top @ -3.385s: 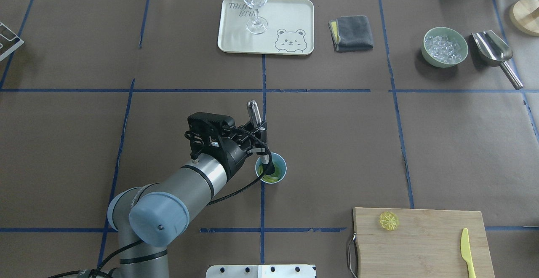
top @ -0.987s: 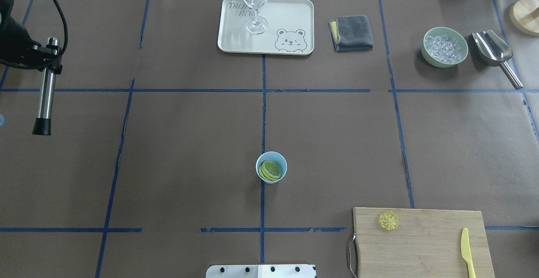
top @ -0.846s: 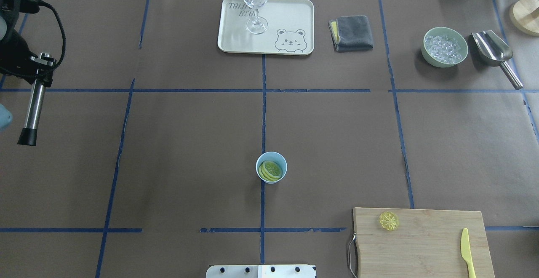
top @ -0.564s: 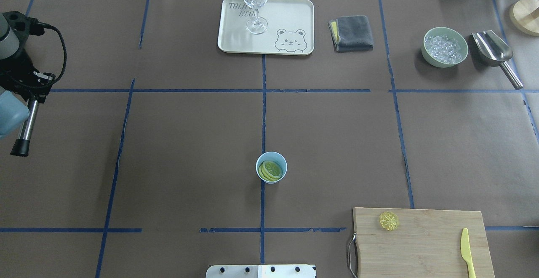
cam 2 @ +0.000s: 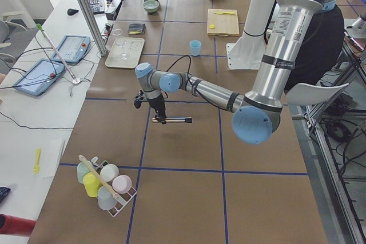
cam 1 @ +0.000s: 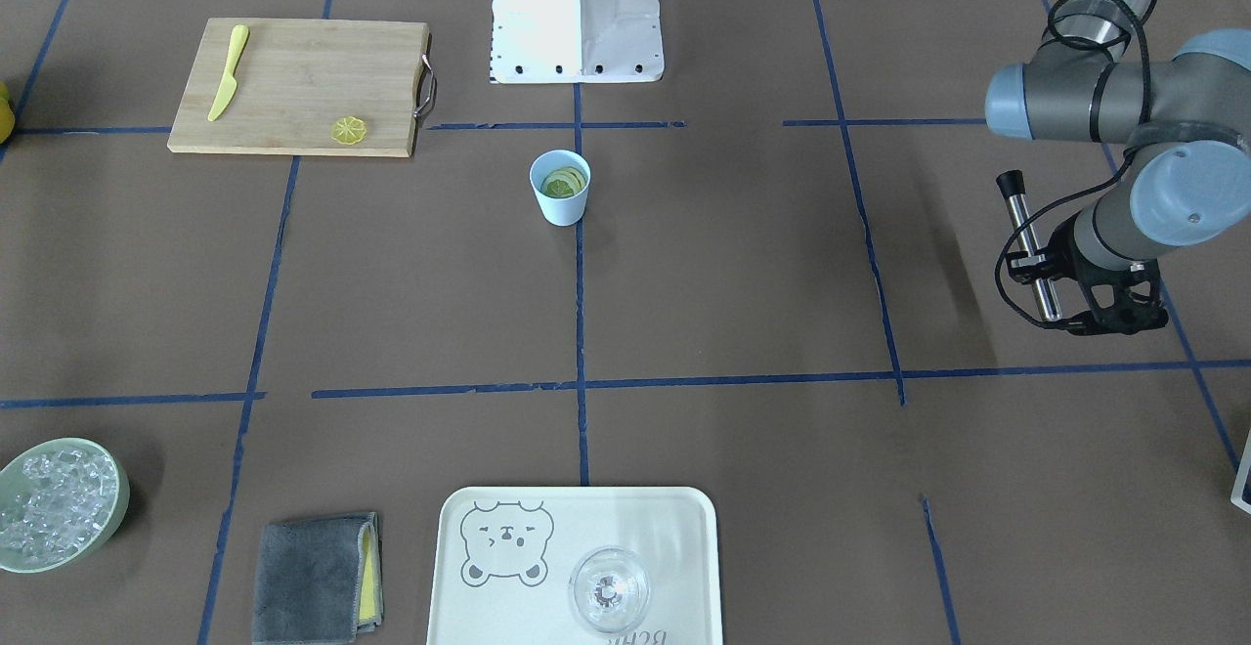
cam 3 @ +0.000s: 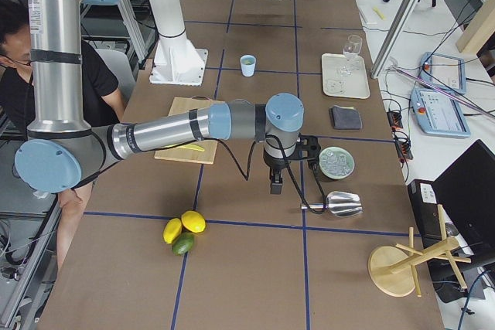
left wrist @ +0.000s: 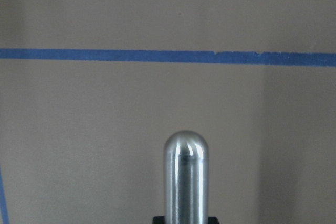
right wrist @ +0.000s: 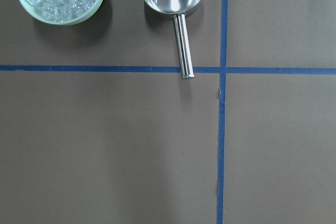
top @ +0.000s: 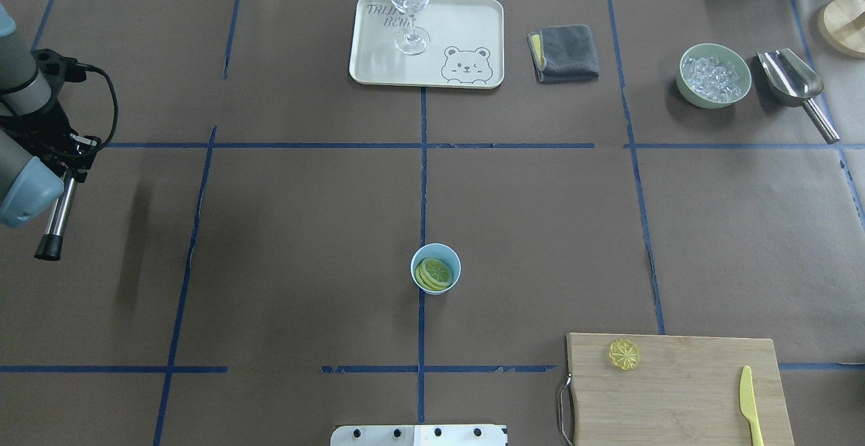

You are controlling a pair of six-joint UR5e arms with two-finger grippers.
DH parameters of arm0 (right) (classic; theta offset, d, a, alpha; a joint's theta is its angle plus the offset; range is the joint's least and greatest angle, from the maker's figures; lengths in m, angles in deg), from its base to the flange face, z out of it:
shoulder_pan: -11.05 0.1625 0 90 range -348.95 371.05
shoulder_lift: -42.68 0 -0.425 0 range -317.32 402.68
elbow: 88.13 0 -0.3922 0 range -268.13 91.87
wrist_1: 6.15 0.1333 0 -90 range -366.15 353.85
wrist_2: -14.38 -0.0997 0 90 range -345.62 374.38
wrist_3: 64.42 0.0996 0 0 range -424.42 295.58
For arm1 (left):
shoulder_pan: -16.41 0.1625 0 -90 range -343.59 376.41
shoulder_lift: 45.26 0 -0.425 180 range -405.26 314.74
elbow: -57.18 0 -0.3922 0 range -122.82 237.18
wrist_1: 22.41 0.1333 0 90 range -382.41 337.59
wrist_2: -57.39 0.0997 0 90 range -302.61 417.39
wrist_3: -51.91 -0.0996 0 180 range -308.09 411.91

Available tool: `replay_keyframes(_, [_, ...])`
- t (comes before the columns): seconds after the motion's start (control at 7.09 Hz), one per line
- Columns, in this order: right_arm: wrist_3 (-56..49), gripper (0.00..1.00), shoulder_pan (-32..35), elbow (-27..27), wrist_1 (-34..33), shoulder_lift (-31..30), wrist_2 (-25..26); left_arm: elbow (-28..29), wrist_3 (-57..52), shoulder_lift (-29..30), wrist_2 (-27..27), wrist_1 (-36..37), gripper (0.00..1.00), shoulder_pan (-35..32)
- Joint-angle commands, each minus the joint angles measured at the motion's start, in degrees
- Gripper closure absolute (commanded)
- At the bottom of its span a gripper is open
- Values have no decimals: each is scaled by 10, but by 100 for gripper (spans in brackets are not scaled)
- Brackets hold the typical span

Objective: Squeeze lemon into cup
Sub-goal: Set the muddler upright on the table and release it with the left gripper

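The light-blue cup (top: 435, 269) stands near the table's middle, also in the front view (cam 1: 560, 188). The sliced green lemon (top: 436, 272) lies inside it, cut face up (cam 1: 563, 183). My left gripper (top: 73, 161) hangs above the table's far left edge, far from the cup, shut on a steel muddler (top: 57, 215) with a black tip. The muddler also shows in the front view (cam 1: 1026, 235) and the left wrist view (left wrist: 185, 177). My right gripper (cam 3: 275, 183) shows only in the exterior right view, beside the scoop; I cannot tell whether it is open or shut.
A cutting board (top: 676, 392) at the front right holds a thin lemon slice (top: 624, 354) and a yellow knife (top: 748, 405). At the back are a tray (top: 466, 27) with a glass (top: 409, 0), a grey cloth (top: 565, 53), a bowl of ice (top: 713, 76) and a steel scoop (top: 791, 81).
My left arm lifted the muddler out of the cup and swung to the far left edge, then drifted back toward the robot. The lemon stays in the cup.
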Motion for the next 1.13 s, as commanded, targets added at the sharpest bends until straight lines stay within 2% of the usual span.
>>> replay_keyframes(0.0, [-2,0,0,0,1,2,0,11,0,-3,-1,-23,100,15])
replay_keyframes(0.14, [-3,0,0,0,1,2,0,11,0,-3,-1,-23,68,16])
replay_keyframes(0.28, [-4,0,0,1,1,3,0,10,3,-5,-1,-29,1,18])
replay_keyframes(0.71, [-6,0,0,1,1,6,-1,-24,8,-13,0,-40,0,16])
replay_keyframes(0.99, [-6,0,0,-5,1,-3,2,-53,1,4,0,-38,0,-46])
